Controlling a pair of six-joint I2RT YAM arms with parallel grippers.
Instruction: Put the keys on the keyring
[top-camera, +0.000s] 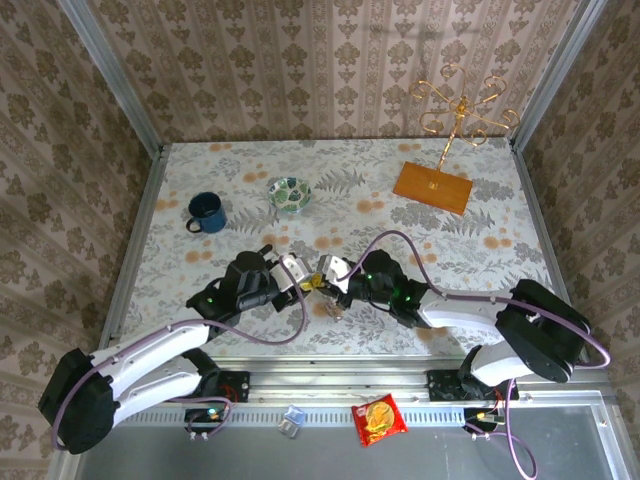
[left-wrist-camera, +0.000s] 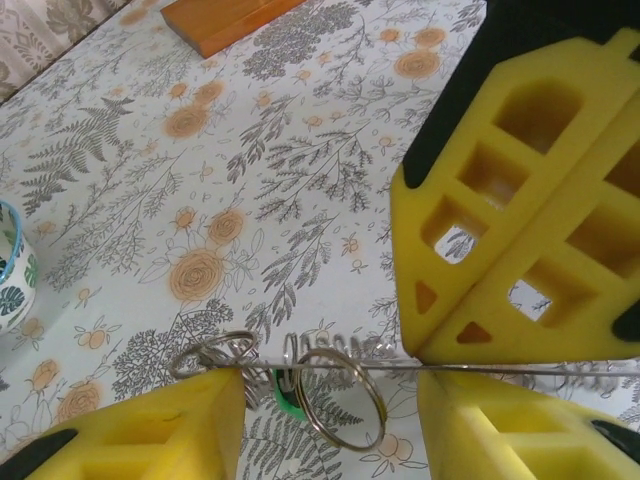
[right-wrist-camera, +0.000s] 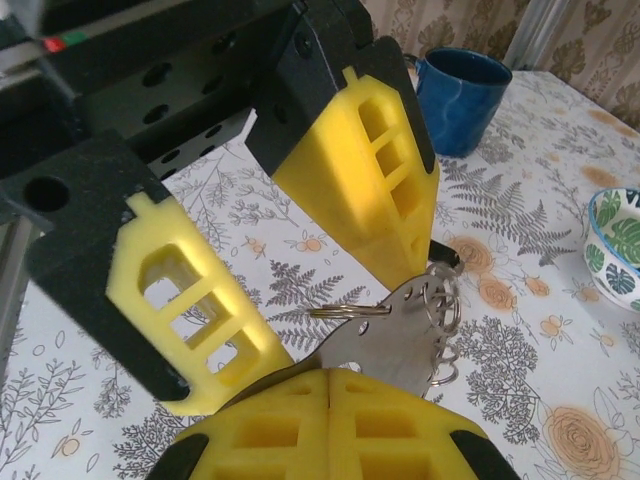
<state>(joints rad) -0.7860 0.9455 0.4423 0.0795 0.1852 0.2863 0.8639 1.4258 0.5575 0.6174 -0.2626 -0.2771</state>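
Observation:
The keyring (right-wrist-camera: 400, 340) is a flat grey metal plate with holes and several small split rings along its edge. My right gripper (right-wrist-camera: 330, 375) is shut on its lower end and holds it above the table. In the left wrist view the plate shows edge-on as a thin line (left-wrist-camera: 520, 369), with several split rings along it, a large one hanging down. My left gripper (left-wrist-camera: 332, 392) is open, one finger on each side of that ring. A green key head (left-wrist-camera: 287, 399) peeks out behind the rings. A black piece (right-wrist-camera: 447, 257), possibly the dark key, sits behind the far left finger (right-wrist-camera: 370, 160). Both grippers (top-camera: 314, 282) meet at the table's near centre.
A blue mug (top-camera: 205, 212) and a green-patterned bowl (top-camera: 290, 193) stand at the back left. An orange board (top-camera: 432, 185) with a gold wire stand (top-camera: 465, 115) is at the back right. A snack packet (top-camera: 378, 418) lies on the front rail.

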